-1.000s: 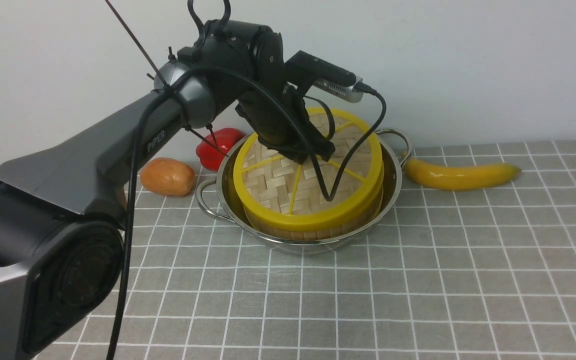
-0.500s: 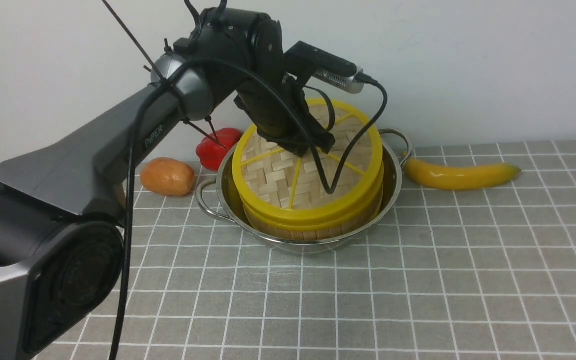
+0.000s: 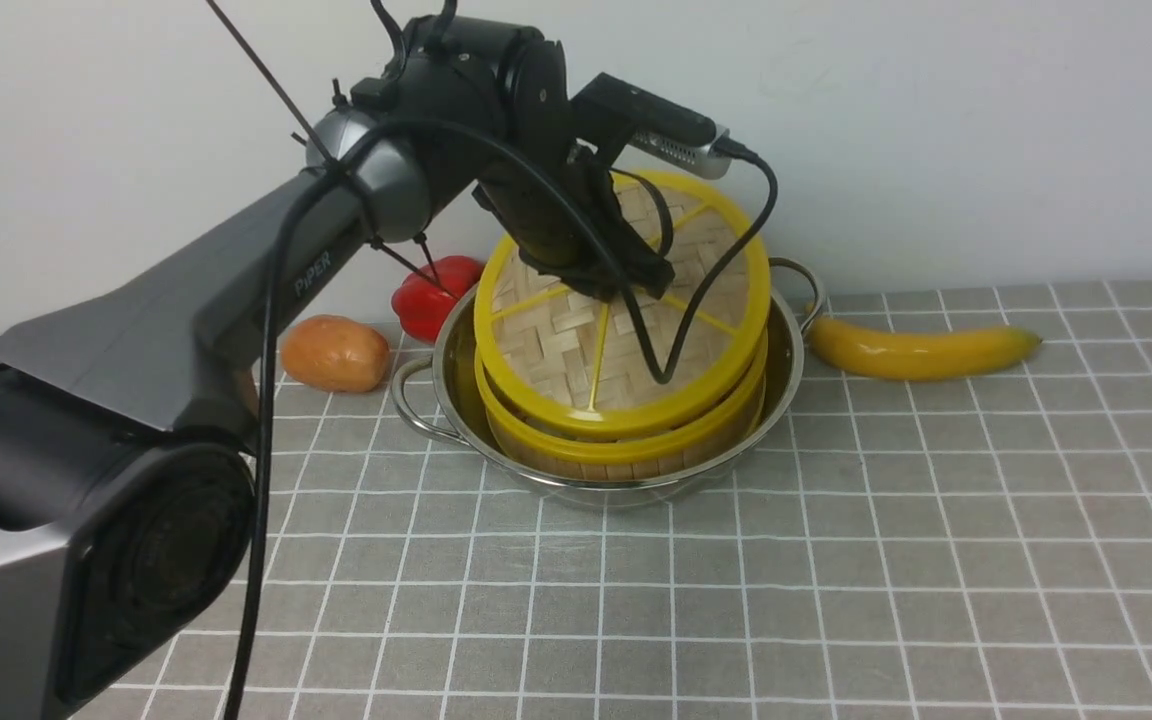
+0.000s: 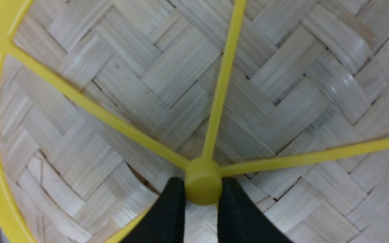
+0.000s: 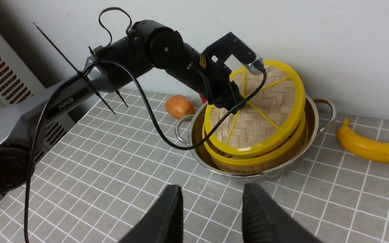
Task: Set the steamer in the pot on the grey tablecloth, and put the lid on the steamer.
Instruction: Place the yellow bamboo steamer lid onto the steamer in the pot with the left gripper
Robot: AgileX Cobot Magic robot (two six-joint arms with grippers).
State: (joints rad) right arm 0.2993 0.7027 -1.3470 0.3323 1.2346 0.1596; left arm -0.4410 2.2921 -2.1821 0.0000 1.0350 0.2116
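The shiny pot [image 3: 616,487] stands on the grey tablecloth [image 3: 836,560] with the bamboo steamer [image 3: 636,445] inside it. The woven lid [image 3: 566,350] hangs tilted over the steamer, far edge raised, near edge close to the steamer's yellow rim. My left gripper [image 3: 626,285] is shut on the lid's yellow centre hub [image 4: 203,180], one black finger [image 4: 171,209] on each side of it. In the right wrist view my right gripper [image 5: 211,192] hovers open over bare cloth in front of the pot [image 5: 248,175], holding nothing.
A banana [image 3: 921,348] lies right of the pot. A red pepper [image 3: 431,290] and a brown potato [image 3: 336,352] sit to its left, near the wall. The left arm's camera cable [image 3: 696,300] loops over the lid.
The lid, held by the left gripper, has tipped up and risen off the steamer, so the steamer's yellow rim now shows under it. The pot has stayed put.
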